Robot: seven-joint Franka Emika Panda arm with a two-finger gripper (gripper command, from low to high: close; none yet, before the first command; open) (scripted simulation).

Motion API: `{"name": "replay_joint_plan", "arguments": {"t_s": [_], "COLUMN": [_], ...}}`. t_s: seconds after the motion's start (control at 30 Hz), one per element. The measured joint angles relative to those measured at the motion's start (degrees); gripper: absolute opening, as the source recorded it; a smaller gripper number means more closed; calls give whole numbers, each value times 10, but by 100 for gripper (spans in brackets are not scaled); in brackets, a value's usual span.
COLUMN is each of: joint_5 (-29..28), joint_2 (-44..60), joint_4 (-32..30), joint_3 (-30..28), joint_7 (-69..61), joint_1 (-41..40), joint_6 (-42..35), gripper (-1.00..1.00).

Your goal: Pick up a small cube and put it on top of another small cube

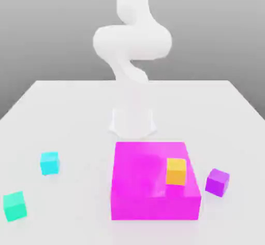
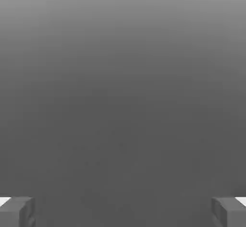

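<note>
Sea-green and matte, the small cube (image 1: 15, 206) sits on the pale table (image 1: 83, 109) near its front corner at the exterior view's left, waiting to be lifted. I have the claw (image 2: 123, 214) released, its two fingers standing wide apart at the hand view's edges with nothing between them. The arm (image 1: 132, 42) rises above its base at the far side of the table, well apart from every block.

By my reading, the job stands at its first step, the approach, with no grip made. A cyan-blue cube (image 1: 50, 163) rests on the table just beyond the sea-green one, a purple cube (image 1: 217, 182) sits turned at an angle beside the big flat magenta block (image 1: 155, 207), and an orange cube (image 1: 176, 172) lies on top of that block. Which of these is meant to carry the sea-green cube I cannot tell from the order alone.

The next move, as I judge it, calls for me to swing the arm out over the sea-green cube, point the claw straight down and turn it to match the cube's slightly skewed faces before lowering. Closing off-square could twist the cube or nudge it toward the table's edge, so I would centre it first.
</note>
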Motion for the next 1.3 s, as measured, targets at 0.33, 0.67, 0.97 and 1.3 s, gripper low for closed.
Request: {"name": "replay_joint_plan", "arguments": {"t_s": [0.33, 0.67, 0.97, 1.3], "joint_5": [13, 47, 108, 136], "joint_2": [211, 419, 609, 676], "joint_4": [-20, -40, -47, -33], "joint_3": [-49, -103, -115, -86], "joint_7": [83, 149, 173, 154], "joint_1": [-69, -144, -201, -226], "joint_6": [77, 152, 231, 281], "gripper": [0, 0, 0, -100]}}
